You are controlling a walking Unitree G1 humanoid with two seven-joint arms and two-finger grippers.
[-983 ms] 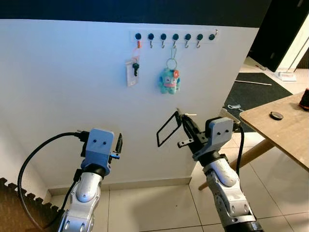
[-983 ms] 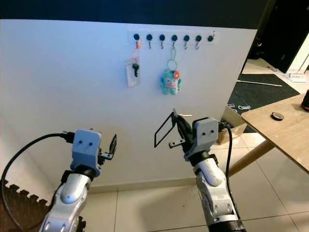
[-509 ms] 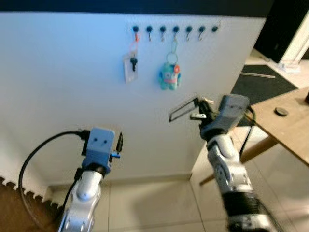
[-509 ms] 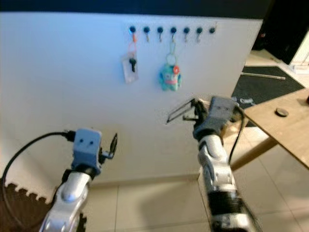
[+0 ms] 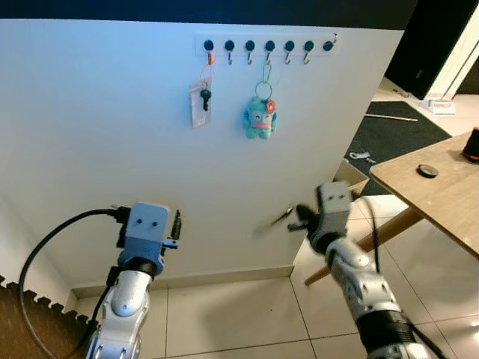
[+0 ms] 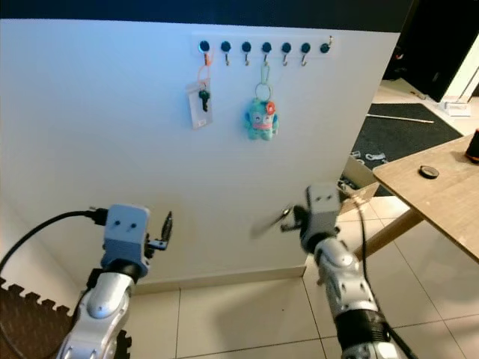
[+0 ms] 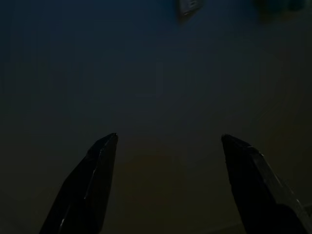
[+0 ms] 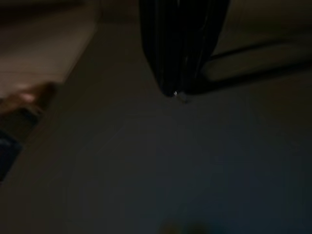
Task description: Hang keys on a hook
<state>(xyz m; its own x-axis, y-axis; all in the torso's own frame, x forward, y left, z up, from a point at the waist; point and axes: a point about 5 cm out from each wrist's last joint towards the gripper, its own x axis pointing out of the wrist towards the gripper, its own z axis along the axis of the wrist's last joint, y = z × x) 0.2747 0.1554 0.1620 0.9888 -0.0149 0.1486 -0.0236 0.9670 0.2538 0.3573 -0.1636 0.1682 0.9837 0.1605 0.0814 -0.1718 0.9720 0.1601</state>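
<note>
Right gripper [image 5: 293, 219] dropped lower, fingers closed together; left gripper [image 7: 165, 185] fingers spread.

Hook rail on the white wall

The hook rail [image 5: 268, 46] carries a key with a white tag [image 5: 200, 103] and a teal plush keychain [image 5: 260, 118]; wooden table [image 5: 438, 193] bears a small dark disc [image 5: 427, 170]

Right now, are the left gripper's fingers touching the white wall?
No. In the left eye view the left gripper sits low before the white wall, below the row of hooks, with its fingertips clear of the wall.
</note>
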